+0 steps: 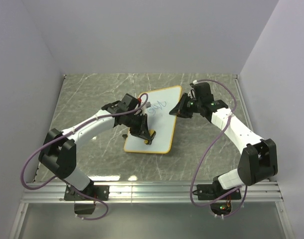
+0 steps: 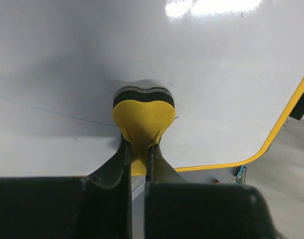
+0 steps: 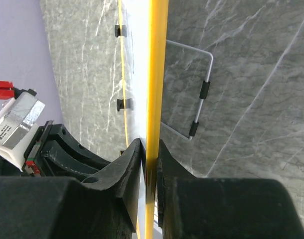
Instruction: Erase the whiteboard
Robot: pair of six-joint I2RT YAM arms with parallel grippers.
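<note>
Left gripper (image 2: 139, 152): clamped on yellow eraser (image 2: 143, 117); dark felt face pressed against whiteboard (image 2: 202, 59), judged for wiping.
Right gripper (image 3: 149, 152): pinched on board's orange-yellow frame edge, judged to steady board against sliding.
Board propped at a slant on table (image 1: 87, 94), between arms.
Blue scribbles (image 1: 157, 107) noted toward far end, not yet erased.
</note>
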